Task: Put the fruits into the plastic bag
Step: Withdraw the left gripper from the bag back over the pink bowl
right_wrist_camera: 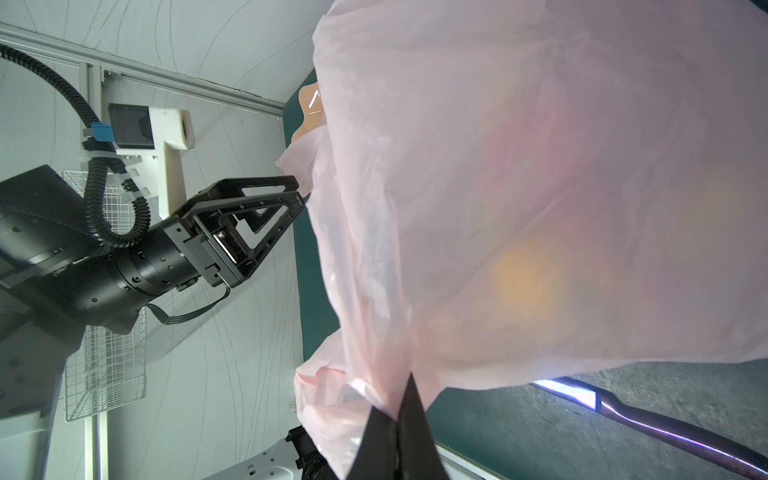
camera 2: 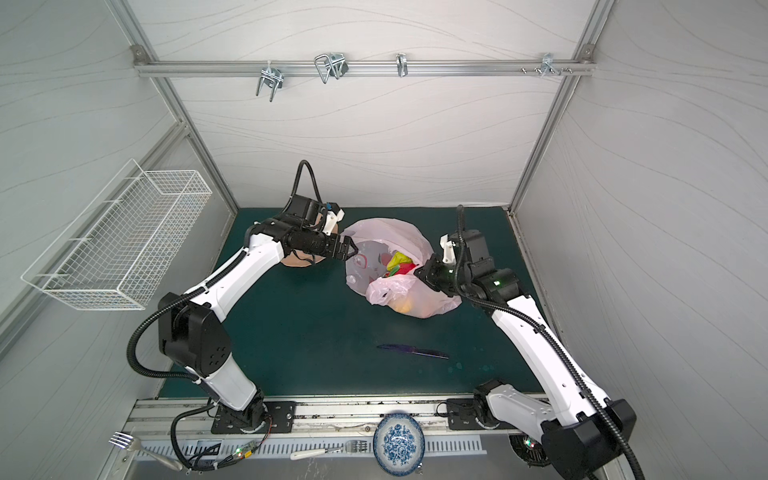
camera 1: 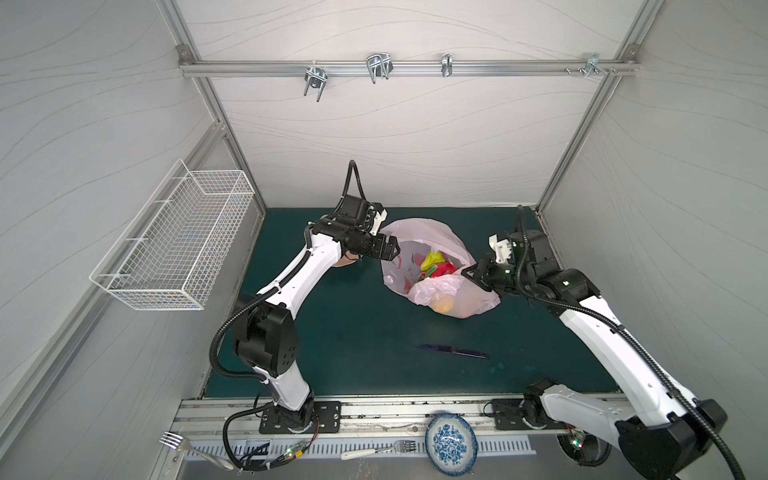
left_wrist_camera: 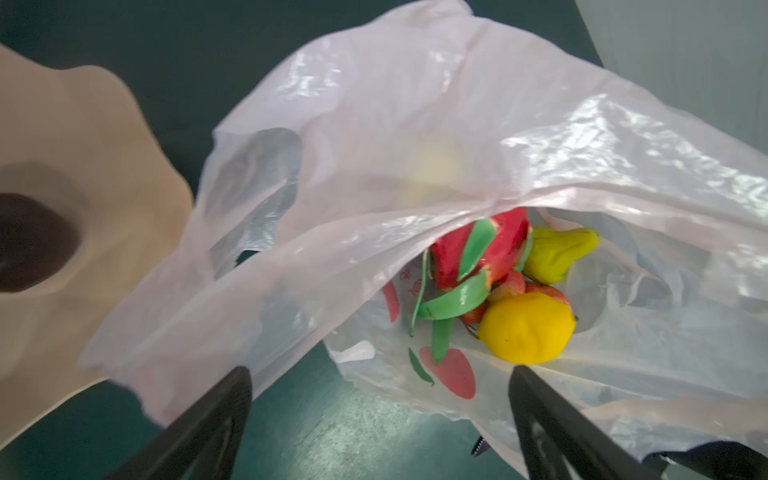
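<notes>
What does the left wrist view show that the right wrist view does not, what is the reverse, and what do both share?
Only the left wrist view looks into the plastic bag: dragon fruit, pear, lemon and strawberry lie inside; a dark round thing sits in the peach bowl.

Only the right wrist view shows the right end effector shut on the bag's edge, the left end effector from the side, the purple knife and the wire basket.

Both show the bag, the bowl's edge and the green mat.
</notes>
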Robot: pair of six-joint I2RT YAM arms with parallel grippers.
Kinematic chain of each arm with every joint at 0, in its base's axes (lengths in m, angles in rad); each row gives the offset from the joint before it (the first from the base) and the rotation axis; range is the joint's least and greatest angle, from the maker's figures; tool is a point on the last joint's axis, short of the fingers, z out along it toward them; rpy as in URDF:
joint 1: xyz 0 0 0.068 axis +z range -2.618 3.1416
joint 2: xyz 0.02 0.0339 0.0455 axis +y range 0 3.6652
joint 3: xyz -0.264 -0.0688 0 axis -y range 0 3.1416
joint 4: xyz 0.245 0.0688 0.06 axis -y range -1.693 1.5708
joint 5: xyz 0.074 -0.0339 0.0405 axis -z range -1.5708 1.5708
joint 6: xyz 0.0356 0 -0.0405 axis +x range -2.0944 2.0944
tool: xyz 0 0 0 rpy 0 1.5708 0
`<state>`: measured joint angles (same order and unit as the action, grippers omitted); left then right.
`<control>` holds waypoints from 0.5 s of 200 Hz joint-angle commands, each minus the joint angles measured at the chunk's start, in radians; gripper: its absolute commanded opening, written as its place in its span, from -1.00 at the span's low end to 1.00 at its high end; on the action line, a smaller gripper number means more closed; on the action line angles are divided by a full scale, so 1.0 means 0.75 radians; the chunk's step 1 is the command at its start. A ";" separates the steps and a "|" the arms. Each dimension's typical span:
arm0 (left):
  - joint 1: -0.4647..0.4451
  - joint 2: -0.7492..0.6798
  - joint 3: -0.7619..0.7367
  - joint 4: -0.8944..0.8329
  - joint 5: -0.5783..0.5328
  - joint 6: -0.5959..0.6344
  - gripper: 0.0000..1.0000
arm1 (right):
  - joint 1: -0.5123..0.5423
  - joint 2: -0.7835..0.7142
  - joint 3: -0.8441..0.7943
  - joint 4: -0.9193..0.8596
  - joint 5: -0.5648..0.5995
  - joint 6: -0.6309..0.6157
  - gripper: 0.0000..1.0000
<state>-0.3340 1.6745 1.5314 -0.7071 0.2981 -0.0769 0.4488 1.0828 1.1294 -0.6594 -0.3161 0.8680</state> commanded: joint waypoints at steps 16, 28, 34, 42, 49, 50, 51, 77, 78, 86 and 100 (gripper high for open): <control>0.072 -0.050 0.011 -0.026 -0.231 -0.053 0.97 | -0.010 -0.020 0.000 -0.002 -0.001 0.014 -1.00; 0.079 -0.049 0.017 -0.044 -0.333 -0.063 0.97 | -0.010 -0.020 0.003 -0.006 0.002 0.011 -1.00; 0.084 -0.045 0.021 -0.050 -0.369 -0.065 0.97 | -0.011 -0.020 0.004 -0.009 0.003 0.011 -1.00; 0.090 -0.040 0.031 -0.067 -0.415 -0.072 0.97 | -0.010 -0.021 0.005 -0.011 0.004 0.010 -1.00; 0.095 -0.033 0.043 -0.079 -0.451 -0.075 0.97 | -0.010 -0.022 0.006 -0.012 0.003 0.010 -1.00; 0.096 -0.032 0.045 -0.080 -0.457 -0.076 0.97 | -0.011 -0.022 0.006 -0.012 0.004 0.010 -1.00; 0.097 -0.031 0.045 -0.082 -0.461 -0.077 0.97 | -0.011 -0.022 0.006 -0.012 0.004 0.010 -1.00; 0.129 -0.011 0.069 -0.100 -0.514 -0.111 0.97 | -0.009 -0.022 0.005 -0.015 0.004 0.009 -1.00; 0.131 -0.010 0.068 -0.100 -0.514 -0.112 0.97 | -0.009 -0.022 0.006 -0.015 0.004 0.010 -1.00; 0.143 -0.006 0.075 -0.101 -0.507 -0.120 0.97 | -0.011 -0.022 0.006 -0.015 0.006 0.010 -1.00; 0.156 0.010 0.083 -0.102 -0.500 -0.124 0.97 | -0.010 -0.022 0.005 -0.016 0.006 0.009 -1.00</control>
<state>-0.2405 1.6604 1.5318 -0.7742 -0.0319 -0.1440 0.4461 1.0828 1.1294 -0.6605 -0.3157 0.8677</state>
